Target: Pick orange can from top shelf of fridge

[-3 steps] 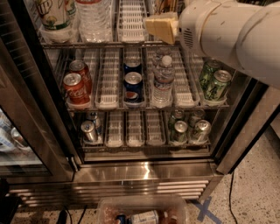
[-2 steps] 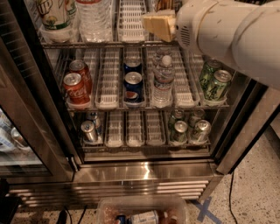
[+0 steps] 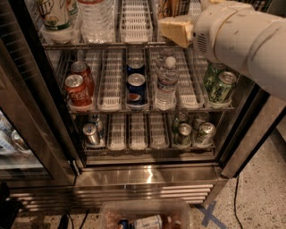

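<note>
The fridge point(image 3: 147, 179) stands open in front of me. Its top shelf point(image 3: 103, 45) is the wire shelf with white lane trays at the top of the view. The orange can point(image 3: 173, 6) shows only as an orange-brown patch with dark markings at the top edge, right of the middle tray. My gripper point(image 3: 177, 31), a beige part at the end of the white arm point(image 3: 241, 40), is at the front rail of the top shelf, just below and in front of that can. Most of the can is hidden or cut off.
The top shelf also holds a white-and-green tall can point(image 3: 56, 13) and a water bottle point(image 3: 96, 18). The middle shelf has red cola cans point(image 3: 77, 87), a blue can point(image 3: 135, 87), a water bottle point(image 3: 166, 82) and green cans point(image 3: 220, 85). A bin point(image 3: 143, 217) sits on the floor.
The gripper and arm have shifted slightly to the right along the top shelf's front rail. The cans and bottles have not moved.
</note>
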Controlling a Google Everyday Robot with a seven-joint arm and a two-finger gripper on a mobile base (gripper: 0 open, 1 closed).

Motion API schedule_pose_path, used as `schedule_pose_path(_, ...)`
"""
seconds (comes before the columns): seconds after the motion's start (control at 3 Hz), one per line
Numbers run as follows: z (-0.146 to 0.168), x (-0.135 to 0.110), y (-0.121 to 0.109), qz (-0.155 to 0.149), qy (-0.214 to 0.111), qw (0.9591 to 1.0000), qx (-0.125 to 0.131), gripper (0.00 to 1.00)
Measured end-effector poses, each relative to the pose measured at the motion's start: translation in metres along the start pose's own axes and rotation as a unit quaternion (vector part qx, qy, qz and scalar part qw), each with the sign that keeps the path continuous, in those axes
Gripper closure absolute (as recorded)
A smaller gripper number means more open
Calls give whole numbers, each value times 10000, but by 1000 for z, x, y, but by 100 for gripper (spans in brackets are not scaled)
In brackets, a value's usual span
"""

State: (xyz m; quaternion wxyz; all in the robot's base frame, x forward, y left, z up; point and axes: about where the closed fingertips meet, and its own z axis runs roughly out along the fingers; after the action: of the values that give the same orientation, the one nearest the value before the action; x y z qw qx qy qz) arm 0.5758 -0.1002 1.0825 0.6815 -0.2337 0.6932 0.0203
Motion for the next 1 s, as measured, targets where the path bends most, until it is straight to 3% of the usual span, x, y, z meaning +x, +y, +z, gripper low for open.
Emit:
schedule_pose_path(0.33,-1,7,-10,-21,14,9999,118,26)
schedule_pose_path(1.0,15,2,-2,75,-96,9999,26,27)
